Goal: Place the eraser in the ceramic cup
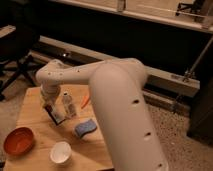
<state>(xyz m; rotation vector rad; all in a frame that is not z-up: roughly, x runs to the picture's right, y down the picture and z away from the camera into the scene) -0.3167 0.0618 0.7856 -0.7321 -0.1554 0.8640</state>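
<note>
My gripper (50,107) hangs from the white arm over the left part of the wooden table, pointing down. Its tip is right at the eraser (56,116), a dark-edged block with a pale, red-marked face that sits tilted just below and to the right of it. I cannot tell if the eraser is held or rests on the table. The ceramic cup (61,152), small, round and white, stands near the table's front edge, below the eraser and apart from it.
A clear plastic bottle (68,104) stands just right of the eraser. A blue sponge (86,128) lies right of it, with an orange object (86,101) behind. An orange-red bowl (19,141) sits front left. My arm (120,115) covers the table's right side.
</note>
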